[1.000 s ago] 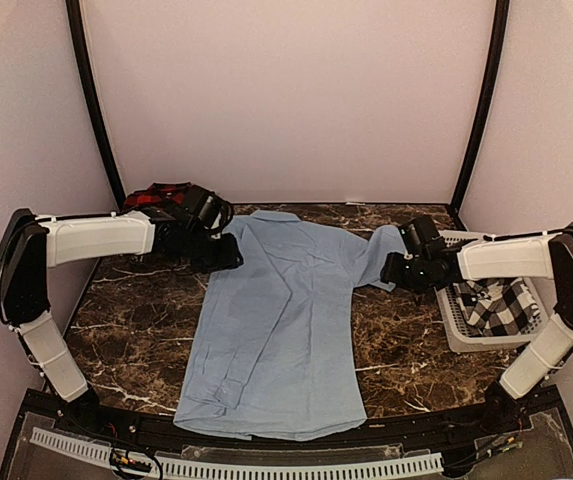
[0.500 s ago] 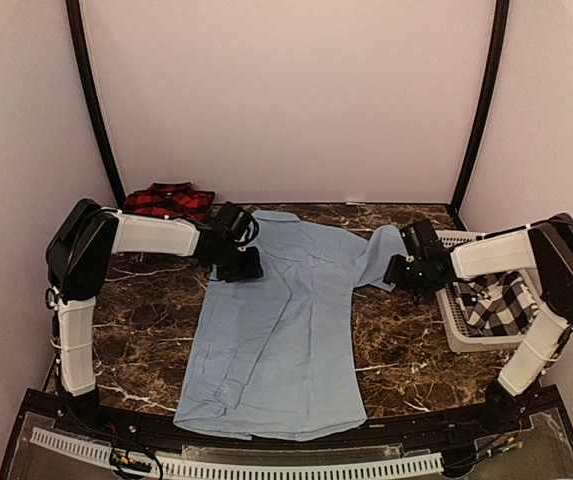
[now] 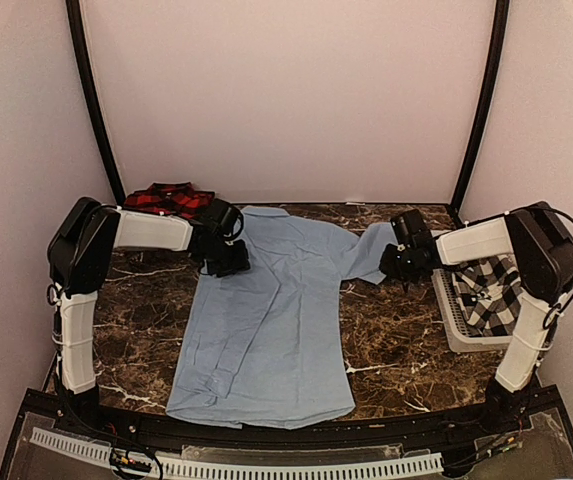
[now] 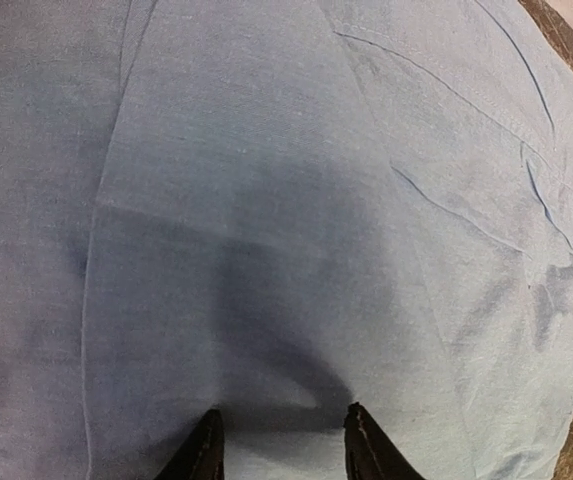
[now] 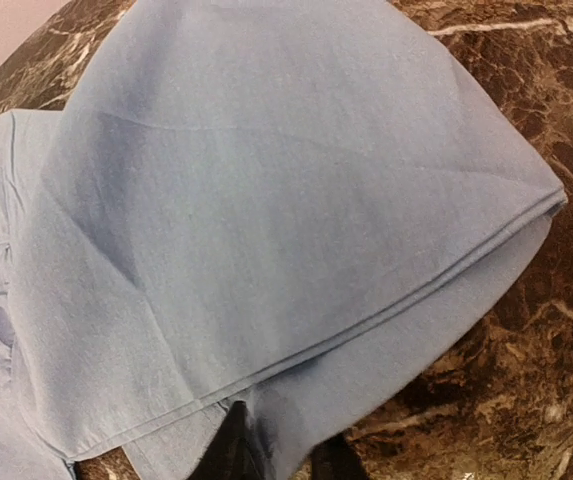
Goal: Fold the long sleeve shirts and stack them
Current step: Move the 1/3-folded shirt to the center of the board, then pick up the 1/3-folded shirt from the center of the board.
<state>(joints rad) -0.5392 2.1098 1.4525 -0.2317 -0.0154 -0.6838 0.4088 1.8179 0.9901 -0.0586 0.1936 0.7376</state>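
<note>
The light blue shirt [image 3: 266, 320] lies spread flat down the middle of the dark marbled counter [image 3: 396, 340], collar towards the far edge and hem near the front edge. The left pincer [image 4: 281, 448] sits on the shirt's left shoulder. Its fingers [image 4: 206, 455] stand apart with their tips against the cloth (I cannot tell whether any cloth is pinched between them). The right pincer [image 5: 281, 455] is at the sleeve [image 3: 371, 250] that reaches towards the right edge, and it is closing on a folded edge of that sleeve, with blue cloth running between the two dark tips. The red-and-black plaid shirt [image 3: 171, 198] lies bunched in the far left corner, just behind the left arm. The black-and-white checked shirt [image 3: 494, 295] rests inside the white lattice basket [image 3: 458, 338] at the right edge of the counter.
</note>
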